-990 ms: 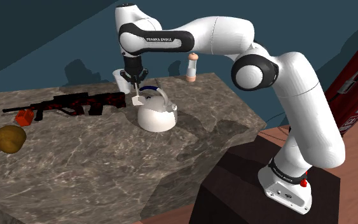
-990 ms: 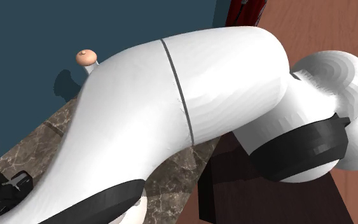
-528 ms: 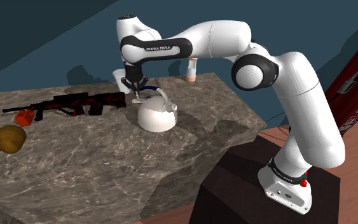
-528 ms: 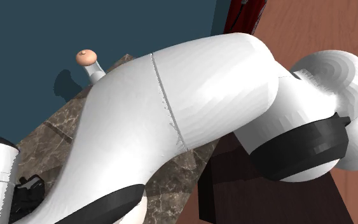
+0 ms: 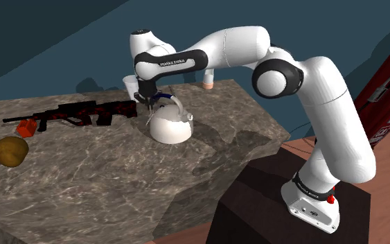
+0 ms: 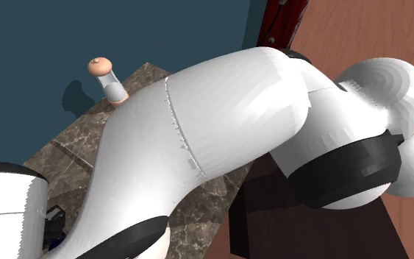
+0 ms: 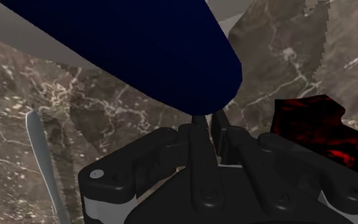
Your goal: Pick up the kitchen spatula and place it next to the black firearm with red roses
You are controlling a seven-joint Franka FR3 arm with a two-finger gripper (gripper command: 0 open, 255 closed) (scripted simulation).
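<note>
The arm has dropped over the last second. In the shoulder view the gripper (image 5: 145, 99) sits closer to the table (image 5: 103, 180) than before. In the second exterior view the sinking forearm (image 6: 198, 147) uncovers more of the shaker (image 6: 108, 79) at upper left. This looks like the lowering before release, so the task seems near its end.

From left to right in the shoulder view, the black and red gun (image 5: 75, 114) lies at centre left, unmoved. The gripper hangs just off the gun's right end, and the kettle (image 5: 170, 127) stands just right of the gripper.

The fingers (image 7: 198, 137) are pinched almost together. The pale spatula (image 5: 147, 116) appears to hang from them, between gun and kettle. As far as I can tell it is not yet laid down.
</note>
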